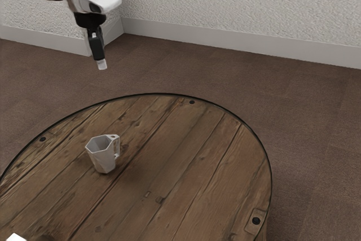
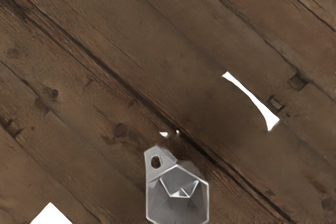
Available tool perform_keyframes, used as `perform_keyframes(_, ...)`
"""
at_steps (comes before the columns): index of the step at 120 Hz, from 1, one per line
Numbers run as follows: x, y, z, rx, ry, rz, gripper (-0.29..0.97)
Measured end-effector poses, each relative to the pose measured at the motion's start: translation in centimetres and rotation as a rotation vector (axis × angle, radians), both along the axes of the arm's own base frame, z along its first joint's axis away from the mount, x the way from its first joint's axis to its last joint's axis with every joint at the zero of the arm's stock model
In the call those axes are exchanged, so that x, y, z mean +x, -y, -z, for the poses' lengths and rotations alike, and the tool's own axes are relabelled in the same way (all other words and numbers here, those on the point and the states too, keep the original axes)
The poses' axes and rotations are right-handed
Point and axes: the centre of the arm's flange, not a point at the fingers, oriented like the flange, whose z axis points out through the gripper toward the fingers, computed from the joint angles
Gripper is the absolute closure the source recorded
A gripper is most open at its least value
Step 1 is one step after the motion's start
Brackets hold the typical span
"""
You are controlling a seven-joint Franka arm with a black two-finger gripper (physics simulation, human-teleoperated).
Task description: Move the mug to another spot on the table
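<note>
- Hanging high over the wooden table (image 1: 197, 156), the gripper (image 1: 101, 65) sits edge-on (open or closed, I cannot tell).
- The wrist view looks down into the white mug (image 2: 177, 192): upright, empty.

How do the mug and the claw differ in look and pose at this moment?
The mug is pale grey and faceted; the claw is black with a white tip. The mug stands upright on the table; the claw hangs in the air well above it, pointing down. They are plainly apart.
</note>
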Motion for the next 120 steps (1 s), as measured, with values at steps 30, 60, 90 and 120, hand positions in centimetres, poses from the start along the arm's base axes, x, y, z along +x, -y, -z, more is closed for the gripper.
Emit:
perform_keyframes(30,1.0,-0.9,2.4,-0.003,-0.045,0.043,0.00)
perform_keyframes(60,0.8,-2.9,7.8,-0.041,-0.108,-0.065,0.00)
perform_keyframes(90,0.7,-4.5,13.7,-0.041,-0.110,-0.247,0.00)
perform_keyframes(120,1.8,-5.3,18.1,-0.066,-0.144,-0.458,0.00)
